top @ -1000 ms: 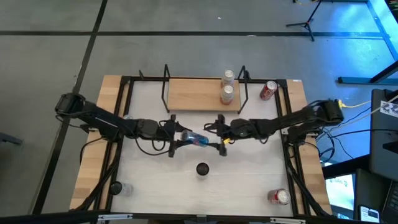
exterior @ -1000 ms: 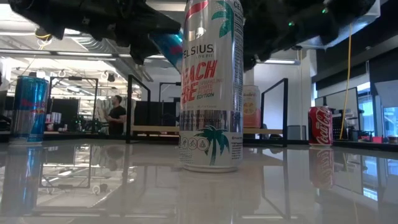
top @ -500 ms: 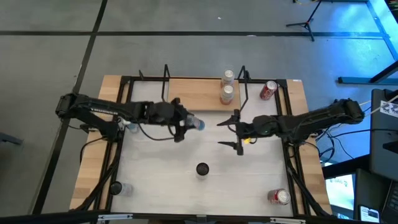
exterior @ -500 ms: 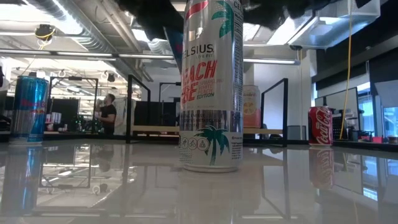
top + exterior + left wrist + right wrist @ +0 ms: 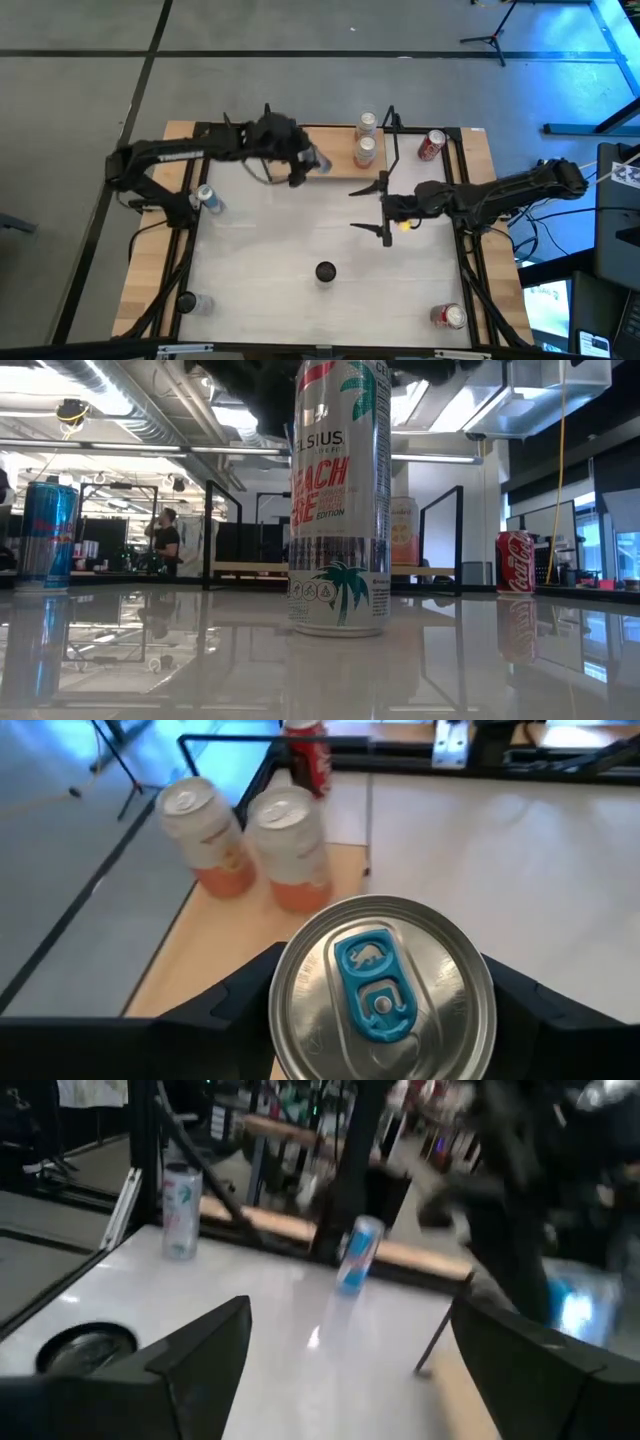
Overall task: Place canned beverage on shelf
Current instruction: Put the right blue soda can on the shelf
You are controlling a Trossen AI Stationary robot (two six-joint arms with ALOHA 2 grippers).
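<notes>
The canned beverage, a slim silver aluminium can with a blue pull tab, sits between the dark fingers of my left gripper, carried above the near edge of the shelf, the small light-wood board with thin black rod uprights at its ends. I judge it rigid enough for a firm squeeze on the cylinder wall, yet thin-skinned and smooth, so too much force would dent it and too little would let it slip. If full, it has some weight. Mid-body, fingers across the round, is the right hold, and that is how I have it: the jaws stand part open, closed on the can's sides, lid facing my wrist camera.

Further along the shelf from the can I carry, two pale orange-and-white cans already stand upright close together near the shelf's right-hand upright, so I must set mine down beside them without knocking them.

Right of the shelf's front edge, over the white tabletop, my right gripper hangs with its fingers spread wide, holding and touching nothing.
</notes>
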